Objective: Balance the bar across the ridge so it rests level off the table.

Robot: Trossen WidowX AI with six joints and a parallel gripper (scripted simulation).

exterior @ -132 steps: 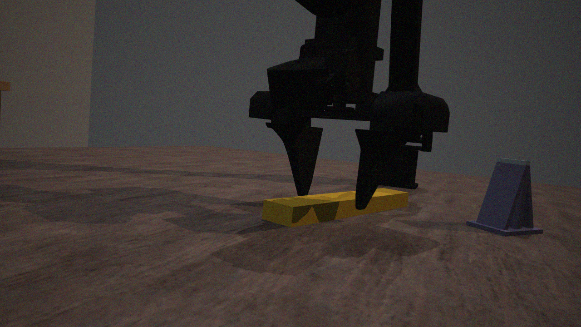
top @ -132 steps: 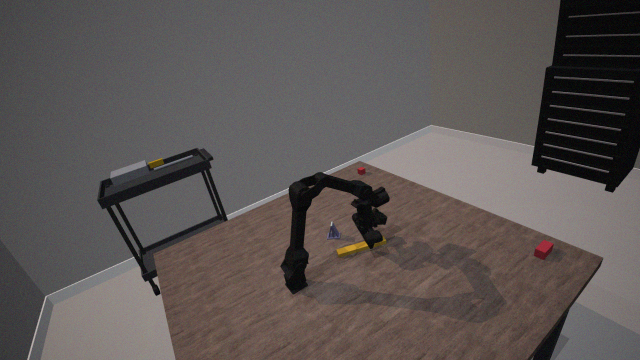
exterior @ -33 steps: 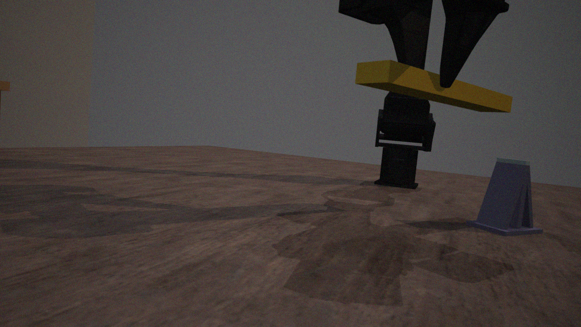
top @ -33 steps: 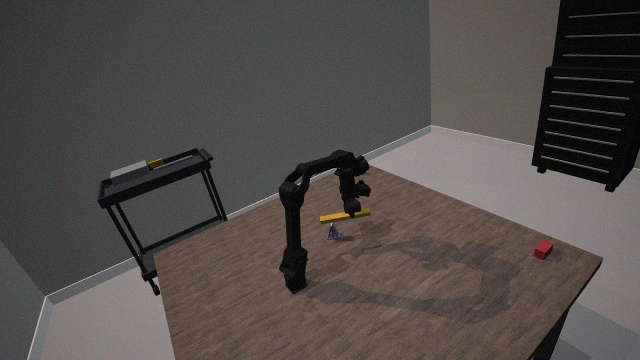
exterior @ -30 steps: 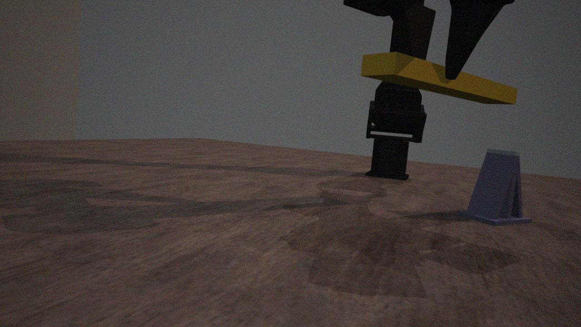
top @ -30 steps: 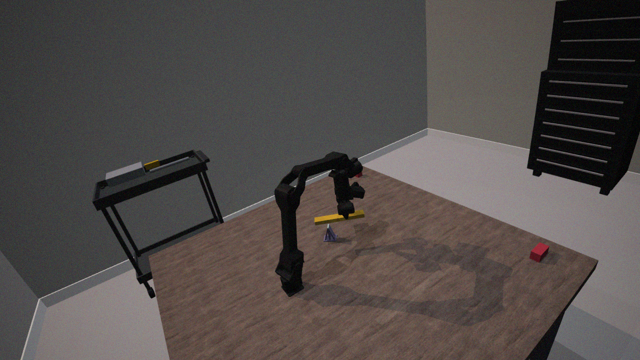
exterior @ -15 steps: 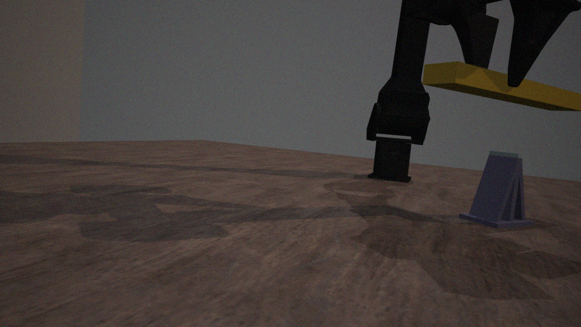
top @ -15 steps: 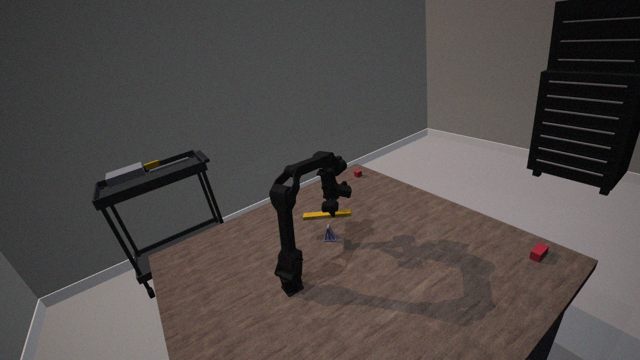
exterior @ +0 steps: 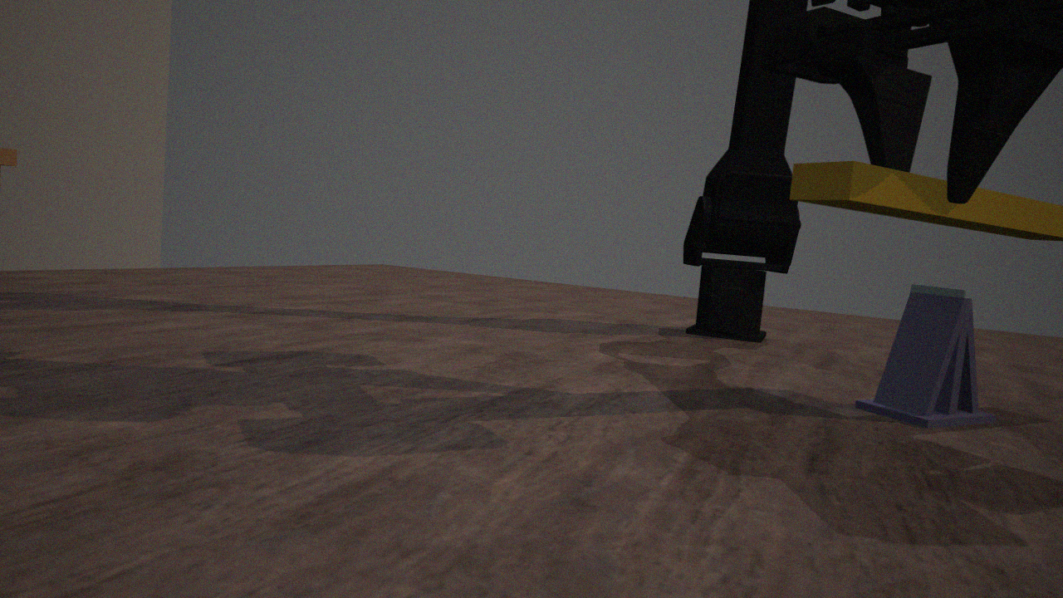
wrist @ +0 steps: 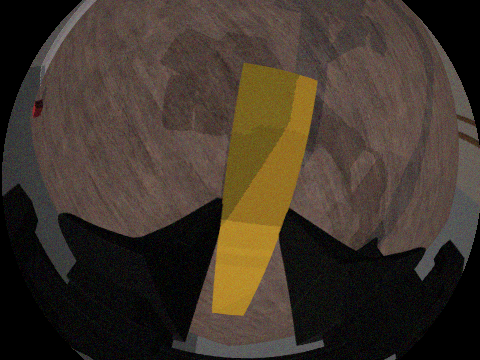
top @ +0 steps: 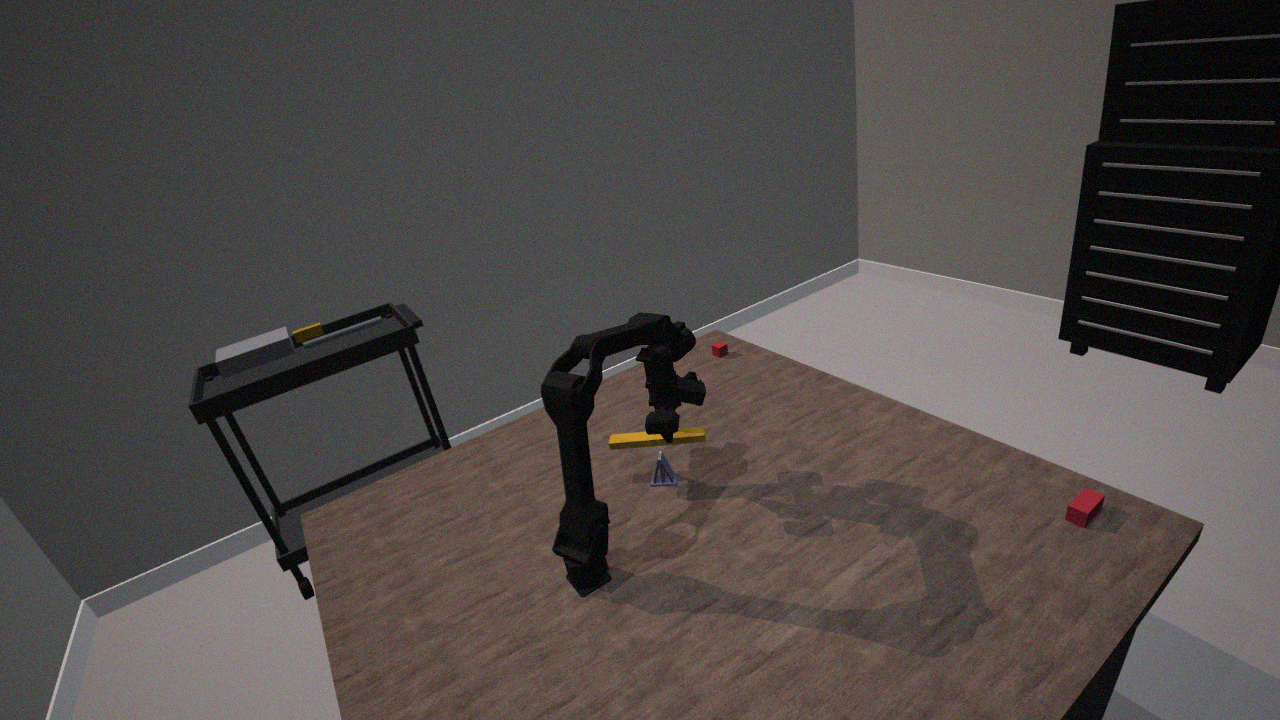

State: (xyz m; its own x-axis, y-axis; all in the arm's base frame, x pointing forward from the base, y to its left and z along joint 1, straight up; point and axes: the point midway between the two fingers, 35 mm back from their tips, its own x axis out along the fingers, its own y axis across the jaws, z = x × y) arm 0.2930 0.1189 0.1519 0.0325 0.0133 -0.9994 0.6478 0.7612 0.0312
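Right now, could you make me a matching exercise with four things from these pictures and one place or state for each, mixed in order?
Things:
1. yellow bar
2. purple ridge
3. larger red block
4. gripper

Places or states:
A. standing on the table, nothing resting on it
B. near the right edge of the table
C. held in the air above the ridge
D. shut on the bar

Pairs: 1-C, 2-A, 3-B, 4-D
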